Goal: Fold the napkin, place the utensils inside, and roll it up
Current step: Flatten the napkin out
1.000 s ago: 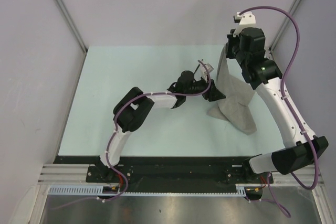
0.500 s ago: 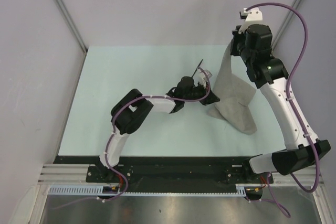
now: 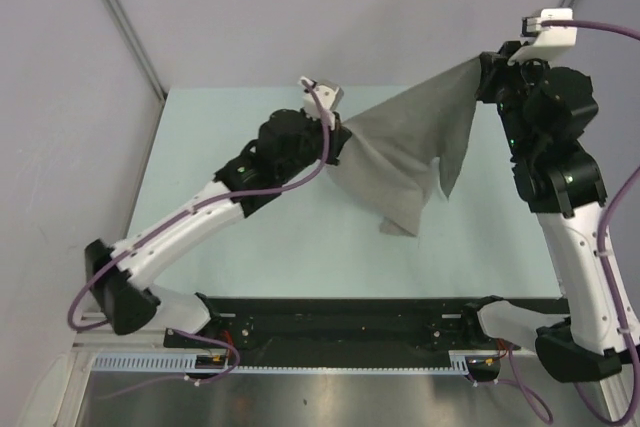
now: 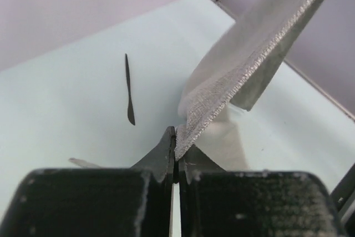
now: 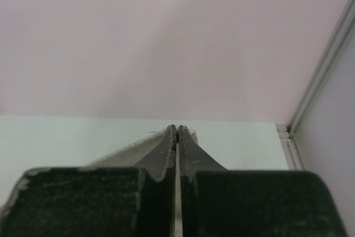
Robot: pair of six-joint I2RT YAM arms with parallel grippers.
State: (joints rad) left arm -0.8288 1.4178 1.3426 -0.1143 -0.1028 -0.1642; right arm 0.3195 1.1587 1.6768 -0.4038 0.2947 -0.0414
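Observation:
The grey-beige napkin [image 3: 400,157] hangs in the air, stretched between both grippers, its lower folds drooping toward the pale table [image 3: 190,147]. My left gripper [image 3: 338,130] is shut on the napkin's left corner; the left wrist view shows the hemmed edge [image 4: 249,54] pinched at the gripper [image 4: 177,137]. High at the right, my right gripper [image 3: 483,72] is shut on the other corner, and cloth [image 5: 130,149] trails left of its closed tips [image 5: 177,130]. The black utensil [image 4: 128,90] lies flat on the table beyond the left gripper, seen only in the left wrist view.
Lilac walls close the table in at the back and both sides, with a metal corner post [image 3: 125,22] at the left. The black base rail [image 3: 330,317] runs along the near edge. The right arm [image 3: 570,217] stands tall at the right side.
My left gripper has shut on the napkin and swung up and to the left. The right gripper has risen and moved right, so the bunched napkin is now spread in the air.

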